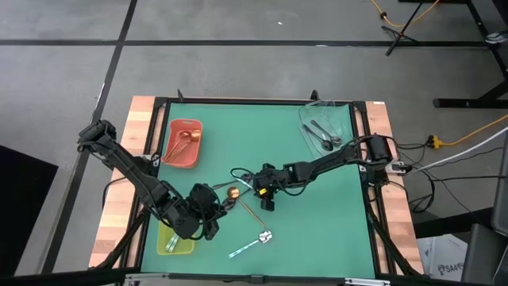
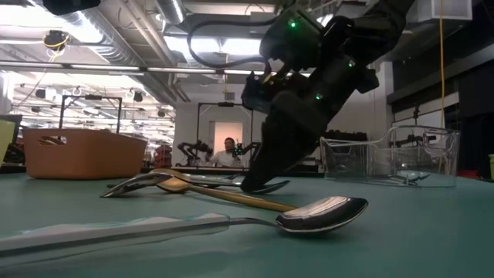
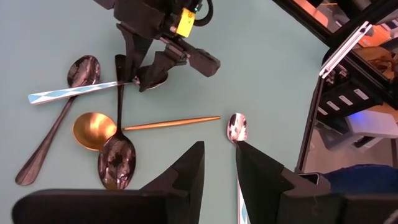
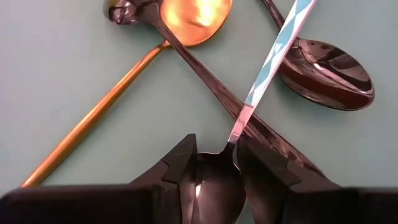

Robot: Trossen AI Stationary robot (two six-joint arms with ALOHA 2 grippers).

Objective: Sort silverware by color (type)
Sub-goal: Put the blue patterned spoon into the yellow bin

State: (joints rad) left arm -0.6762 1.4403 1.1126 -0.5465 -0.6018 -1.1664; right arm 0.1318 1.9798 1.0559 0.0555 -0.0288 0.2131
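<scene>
A heap of spoons lies mid-table: a copper one (image 3: 93, 130), two dark ones (image 3: 117, 162) (image 3: 85, 68), and a silver-bowled one with a blue-and-white handle (image 4: 273, 56) that rests across a dark spoon's handle. My right gripper (image 4: 214, 165) (image 1: 267, 199) is low over the table, open, its fingers either side of that spoon's bowl (image 4: 214, 183). My left gripper (image 3: 219, 165) (image 1: 214, 216) hangs open and holds nothing, high over the table's near left. Another pale-handled spoon (image 1: 254, 242) lies alone near the front edge. My right gripper comes slanting down from the table's right, with one finger (image 4: 180, 163) on each side of the silver bowl at its neck. The spoon lies tilted, propped on the dark spoon's handle. Whether the fingers touch the bowl, I cannot tell.
At the far left a red tray (image 1: 171, 155) holds copper spoons. A clear tray (image 1: 345, 119) at the far right holds dark spoons. A yellow-green tray (image 1: 182, 246) sits at the near left, under my left arm. Bare green mat lies to the right.
</scene>
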